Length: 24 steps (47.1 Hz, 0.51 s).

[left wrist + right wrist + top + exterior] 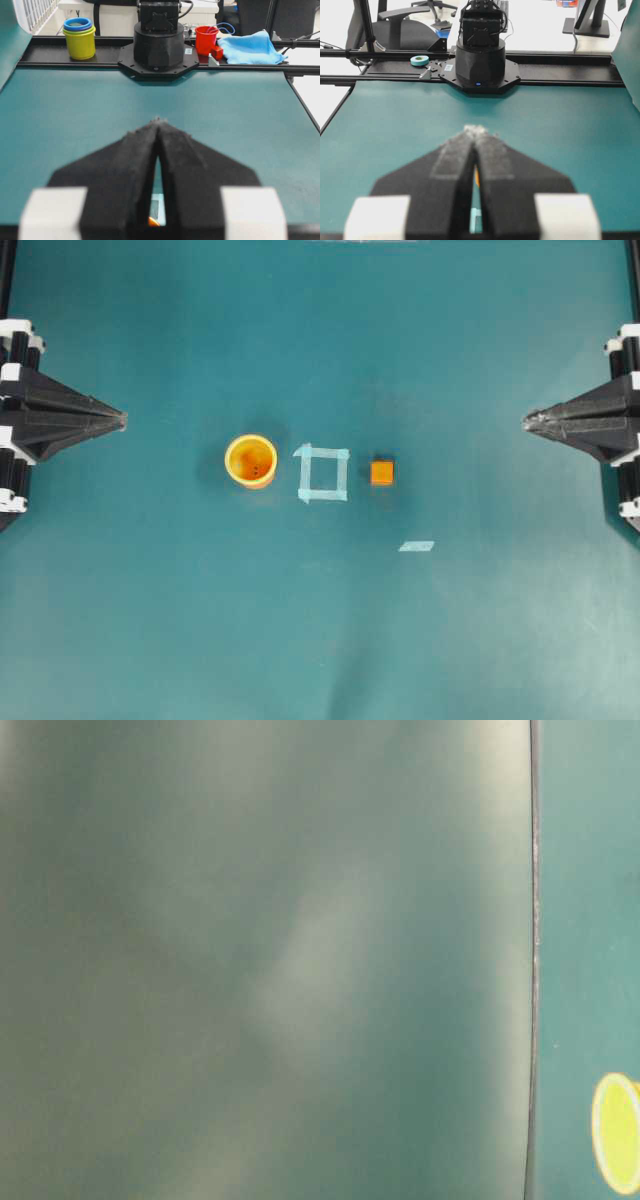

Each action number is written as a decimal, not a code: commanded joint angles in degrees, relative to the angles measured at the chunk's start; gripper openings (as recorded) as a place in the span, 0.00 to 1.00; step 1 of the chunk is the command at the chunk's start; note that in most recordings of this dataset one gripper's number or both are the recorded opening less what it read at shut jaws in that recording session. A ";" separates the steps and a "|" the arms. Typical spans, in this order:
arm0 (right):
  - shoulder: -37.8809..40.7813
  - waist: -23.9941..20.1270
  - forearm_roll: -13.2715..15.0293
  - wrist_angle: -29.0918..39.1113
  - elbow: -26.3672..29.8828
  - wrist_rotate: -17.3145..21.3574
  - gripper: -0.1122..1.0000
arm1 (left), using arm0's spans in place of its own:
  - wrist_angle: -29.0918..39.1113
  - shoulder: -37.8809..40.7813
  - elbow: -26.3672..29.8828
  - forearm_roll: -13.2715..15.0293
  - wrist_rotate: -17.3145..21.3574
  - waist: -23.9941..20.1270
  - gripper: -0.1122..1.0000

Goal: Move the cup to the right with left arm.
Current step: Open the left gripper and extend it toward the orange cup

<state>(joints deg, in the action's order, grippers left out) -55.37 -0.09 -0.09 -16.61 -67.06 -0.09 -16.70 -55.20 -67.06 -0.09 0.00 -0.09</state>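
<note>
close in front of my left wrist camera, my left hand (159, 121) is clenched, its two black fingers meeting at the tips and blocking part of the worktop (60, 115) beyond. through the thin slit between them only a bit of pale tape and a speck of orange show, the orange too small to tell what it is. my right hand (476, 129) is clenched the same way, tips together, and hides what lies past it.

from overhead, the cup (251, 460) stands upright and open just beside the pale tape square (323, 473), on the side toward my left hand (122, 419), apart from both hands. it is round, orange-yellow, with a thick rim and a dark speck or two inside. across the tape square from it sits the small orange cube (382, 473).

at table level most is a blurred grey-green haze; only part of the cup's rim (616, 1132) shows, cut off by the frame edge.
</note>
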 commanded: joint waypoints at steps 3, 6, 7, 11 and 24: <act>0.53 0.00 0.00 0.00 1.49 -0.09 0.10 | 2.37 0.09 0.70 -0.70 0.53 0.79 0.10; 0.53 0.00 0.00 0.18 1.93 -0.35 0.10 | 3.16 0.18 0.70 -0.70 0.53 0.79 0.10; 0.53 0.00 0.00 0.26 2.02 -0.35 0.10 | 3.16 0.18 0.70 -0.70 0.53 0.79 0.10; 0.53 0.00 0.00 0.26 2.11 -0.35 0.10 | 3.08 0.44 0.53 -0.70 0.53 0.79 0.10; 0.53 0.00 0.00 0.26 2.20 -0.18 0.10 | 1.76 3.96 -1.49 -0.88 0.79 0.79 0.11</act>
<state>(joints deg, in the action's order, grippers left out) -55.20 -0.09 -0.18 -16.17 -66.62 -0.44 -13.71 -52.82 -68.55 -0.79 0.70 0.53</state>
